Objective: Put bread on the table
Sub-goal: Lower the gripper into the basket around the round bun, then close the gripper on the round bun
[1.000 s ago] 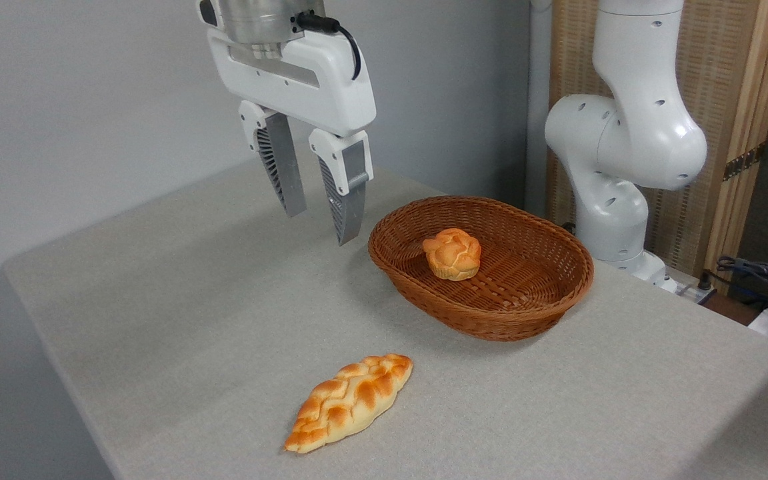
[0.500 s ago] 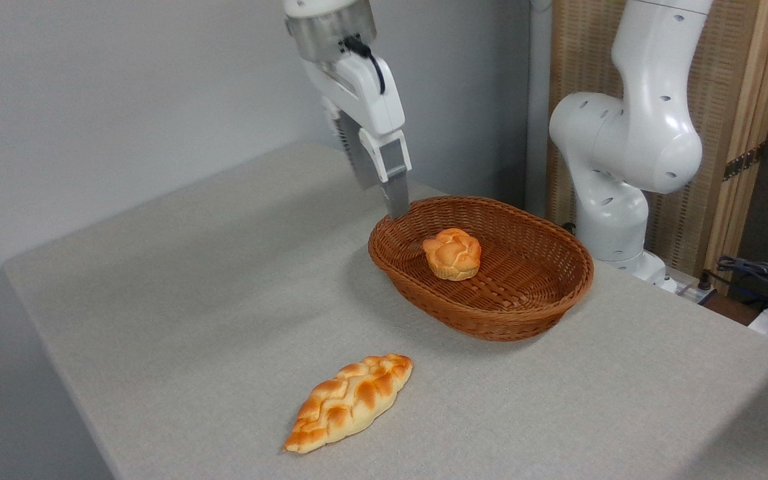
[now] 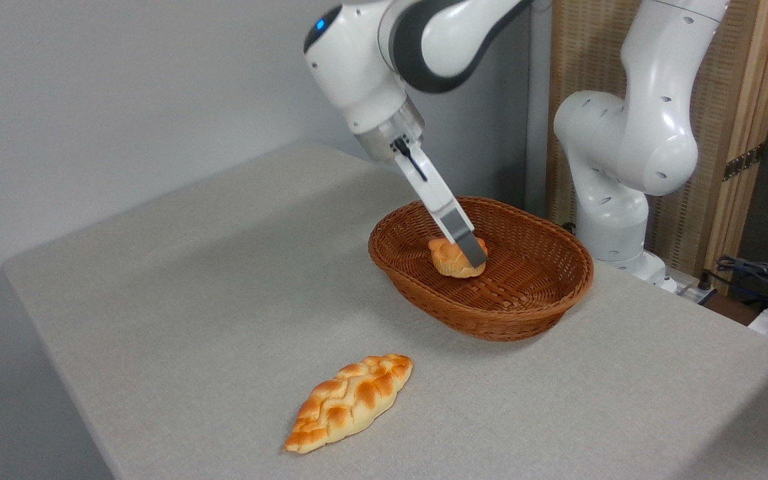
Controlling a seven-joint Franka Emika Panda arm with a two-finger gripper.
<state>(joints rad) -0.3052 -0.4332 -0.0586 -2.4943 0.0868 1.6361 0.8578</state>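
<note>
The bread (image 3: 443, 258), a small round golden-orange bun, lies inside the brown wicker basket (image 3: 484, 319) on the table (image 3: 191, 280). My gripper (image 3: 467, 253) reaches down into the basket at a slant and is seen edge-on. Its near finger (image 3: 462, 238) crosses the bun's front right side, while the far finger is hidden behind the bun. The fingers stand either side of the bun, which still rests on the basket floor, so the gripper looks open.
A longer braided loaf (image 3: 351, 400) lies on the fabric near the front edge. The arm's white base (image 3: 614, 173) rises behind the basket at the right. A wooden slatted screen and cables stand at the far right.
The gripper has swung right from above the table, turned edge-on, tilted and dropped into the basket onto the bun. The bun has tipped and shifted slightly right; basket and loaf have stayed put.
</note>
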